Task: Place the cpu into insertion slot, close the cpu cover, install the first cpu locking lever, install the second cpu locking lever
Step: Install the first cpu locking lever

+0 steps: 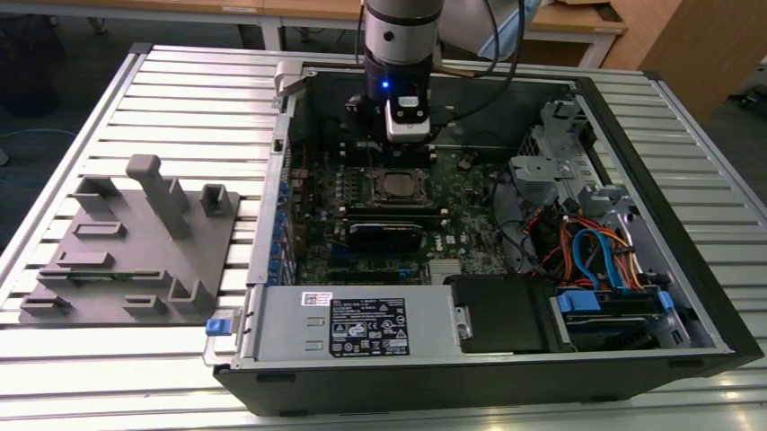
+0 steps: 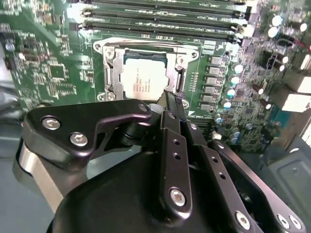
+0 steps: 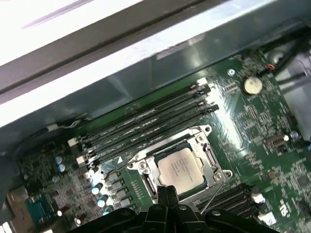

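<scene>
On the slatted bench (image 1: pixel 180 99), in the case (image 1: pixel 480 391), the cpu (image 2: pixel 144 80) sits in the insertion slot (image 2: pixel 146 46), cpu cover (image 2: pixel 111 73) down around it. The claw (image 2: pixel 170 99), pressed together, hovers at the slot's edge — a slip could bend the lever (image 3: pixel 214 195).

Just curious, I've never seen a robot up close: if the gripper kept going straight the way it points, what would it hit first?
Probably the cover's edge beside the cpu; the gripper's tips aim there in both wrist views. How far above it they hang is unclear.
</scene>
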Robot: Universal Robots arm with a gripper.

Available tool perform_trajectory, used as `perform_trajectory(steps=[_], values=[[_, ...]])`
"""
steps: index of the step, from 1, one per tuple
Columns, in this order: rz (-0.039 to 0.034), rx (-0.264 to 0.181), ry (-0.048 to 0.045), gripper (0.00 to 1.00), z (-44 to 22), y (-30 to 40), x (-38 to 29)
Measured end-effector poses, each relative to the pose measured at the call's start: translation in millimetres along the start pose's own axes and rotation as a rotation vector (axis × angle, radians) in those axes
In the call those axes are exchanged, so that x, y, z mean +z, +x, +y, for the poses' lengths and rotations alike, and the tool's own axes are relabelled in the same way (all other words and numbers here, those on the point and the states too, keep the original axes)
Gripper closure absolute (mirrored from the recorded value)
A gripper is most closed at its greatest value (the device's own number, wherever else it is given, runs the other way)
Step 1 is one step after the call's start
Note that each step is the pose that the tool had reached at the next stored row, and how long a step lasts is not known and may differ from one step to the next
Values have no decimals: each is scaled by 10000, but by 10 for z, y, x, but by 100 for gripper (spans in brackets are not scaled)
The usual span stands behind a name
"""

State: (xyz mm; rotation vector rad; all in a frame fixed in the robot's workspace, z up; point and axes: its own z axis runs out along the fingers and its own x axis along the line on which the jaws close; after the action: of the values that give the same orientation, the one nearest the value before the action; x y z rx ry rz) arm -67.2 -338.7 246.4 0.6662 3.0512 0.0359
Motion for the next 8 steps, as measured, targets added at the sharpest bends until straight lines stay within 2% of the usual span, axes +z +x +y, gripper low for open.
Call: perform_trajectory(steps=[2,8], values=[[18,-430,-18,90,0,0,7],[49,-1246,-50,90,-2,4,22]])
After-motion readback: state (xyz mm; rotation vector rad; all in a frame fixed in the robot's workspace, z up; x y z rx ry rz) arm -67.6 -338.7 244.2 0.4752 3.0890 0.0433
